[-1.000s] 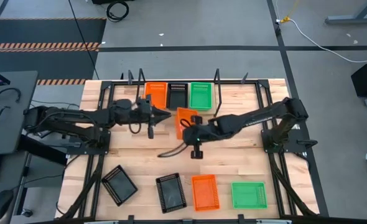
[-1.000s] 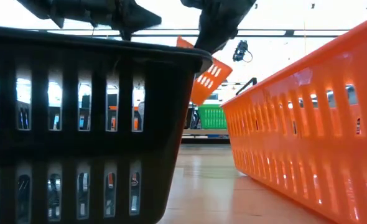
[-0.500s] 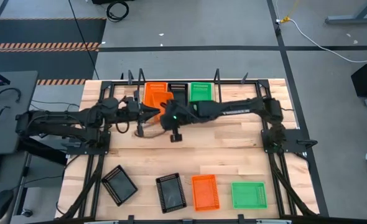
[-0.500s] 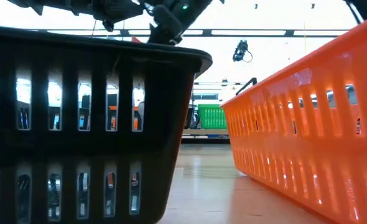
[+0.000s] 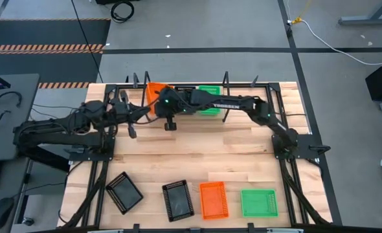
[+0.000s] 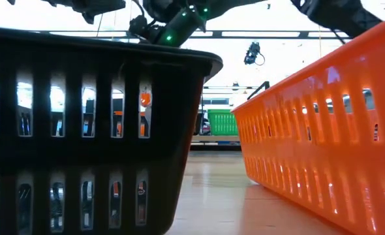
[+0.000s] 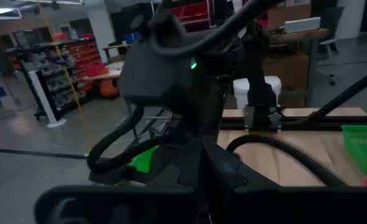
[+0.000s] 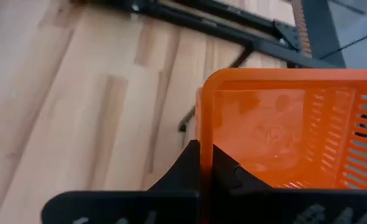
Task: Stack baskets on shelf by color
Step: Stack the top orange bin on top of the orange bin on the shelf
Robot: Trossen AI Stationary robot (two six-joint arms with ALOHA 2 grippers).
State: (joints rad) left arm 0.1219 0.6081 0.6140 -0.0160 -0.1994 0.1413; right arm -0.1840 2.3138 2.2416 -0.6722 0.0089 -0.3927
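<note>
An orange basket (image 8: 283,130) is in my right gripper (image 8: 200,149), which is shut on it. In the high view my right gripper (image 5: 157,98) reaches across to the shelf (image 5: 243,92) at the table's far edge, and the held basket (image 5: 153,89) is over the shelf's left spot, where an orange basket stood before. I cannot tell whether it rests there. A black basket (image 5: 184,96) and a green basket (image 5: 209,98) stand beside it on the shelf. My left gripper (image 5: 142,111) is shut and holds nothing, just left of the right wrist. My right gripper pinches the orange basket's side wall at a rounded corner (image 8: 203,121), with one finger inside the basket and one outside. The basket reaches away from the fingers toward the shelf. The arm hides its underside in the high view.
Along the near edge lie a black basket (image 5: 124,192) turned askew, a second black basket (image 5: 178,199), an orange basket (image 5: 212,199) and a green basket (image 5: 259,202). The low view looks between that black basket (image 6: 81,130) and orange basket (image 6: 323,130). Bare wood lies in the table's middle.
My right gripper has carried the orange basket from the table's middle toward the far edge and left, to the shelf's left spot. The basket was tilted and lifted clear a second ago. My left gripper has drawn back toward the table's left edge.
</note>
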